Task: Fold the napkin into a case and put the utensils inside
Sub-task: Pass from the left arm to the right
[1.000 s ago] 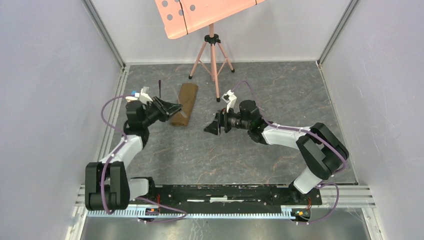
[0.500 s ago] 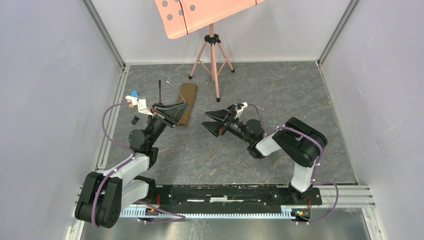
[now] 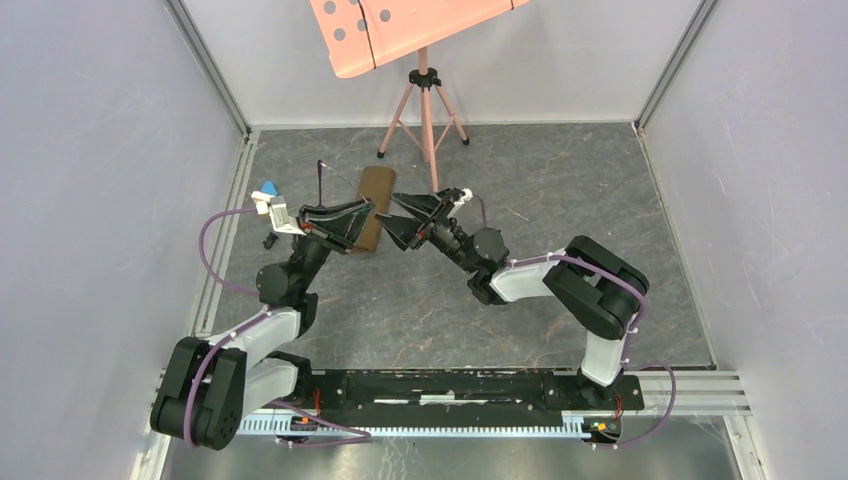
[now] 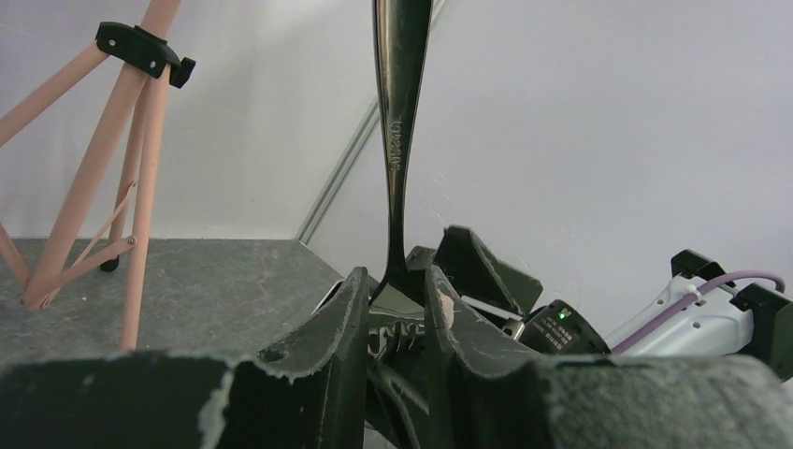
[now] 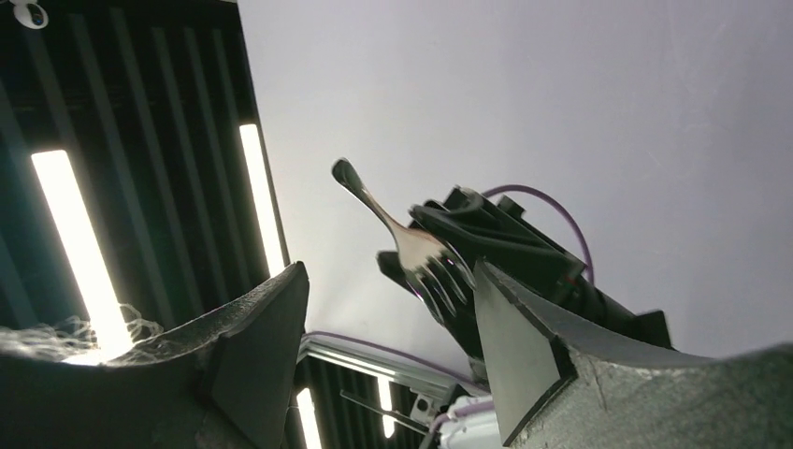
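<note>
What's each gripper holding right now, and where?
Left gripper grips the fork at its tine end, handle free. Right gripper is open, holding nothing.

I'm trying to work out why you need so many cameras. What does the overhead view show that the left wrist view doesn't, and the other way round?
Only the overhead view shows the folded olive-brown case lying on the table and the little blue toy block near the left edge. Only the left wrist view shows, close up, the left gripper pinching the fork near its neck, with lettering stamped on the handle. Both show the fork, the pink tripod and the right gripper, open, close by.
</note>
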